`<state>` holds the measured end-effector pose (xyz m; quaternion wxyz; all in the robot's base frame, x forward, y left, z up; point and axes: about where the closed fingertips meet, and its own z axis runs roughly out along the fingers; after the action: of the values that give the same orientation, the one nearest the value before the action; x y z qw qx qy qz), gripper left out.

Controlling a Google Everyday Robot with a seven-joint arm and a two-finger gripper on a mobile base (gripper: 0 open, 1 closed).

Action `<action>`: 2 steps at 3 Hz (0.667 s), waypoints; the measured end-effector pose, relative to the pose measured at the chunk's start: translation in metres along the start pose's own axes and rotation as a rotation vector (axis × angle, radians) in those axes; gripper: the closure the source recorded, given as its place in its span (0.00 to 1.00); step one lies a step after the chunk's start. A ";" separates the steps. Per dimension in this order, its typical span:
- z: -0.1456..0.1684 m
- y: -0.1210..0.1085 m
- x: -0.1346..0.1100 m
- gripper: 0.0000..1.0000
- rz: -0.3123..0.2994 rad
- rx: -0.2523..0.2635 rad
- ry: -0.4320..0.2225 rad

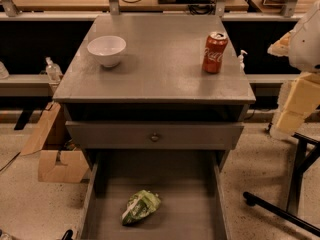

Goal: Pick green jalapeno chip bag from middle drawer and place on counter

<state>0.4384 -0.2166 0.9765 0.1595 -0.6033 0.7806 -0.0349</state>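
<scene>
Green jalapeno chip bag (141,207) in middle drawer (192,204), far from right-edge pincer (296,106), state unclear

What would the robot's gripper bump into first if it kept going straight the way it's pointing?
Cannot say: the gripper is out of view. Only part of the arm shows at the right edge, beside the counter.

The robot's white rounded arm shell (307,34) sits at the frame's right edge, beyond the right side of the matte-grey counter slab (160,69). Below the shell, the cream-yellow blocky gripper (291,111) hangs angled down-left, higher than the slab's top and apart from it, holding nothing.
</scene>
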 end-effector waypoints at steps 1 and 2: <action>0.003 -0.005 -0.002 0.00 -0.005 0.013 -0.006; 0.041 -0.007 -0.002 0.00 -0.007 0.025 -0.061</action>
<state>0.4572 -0.2113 0.9402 0.1906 -0.6046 0.7729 -0.0271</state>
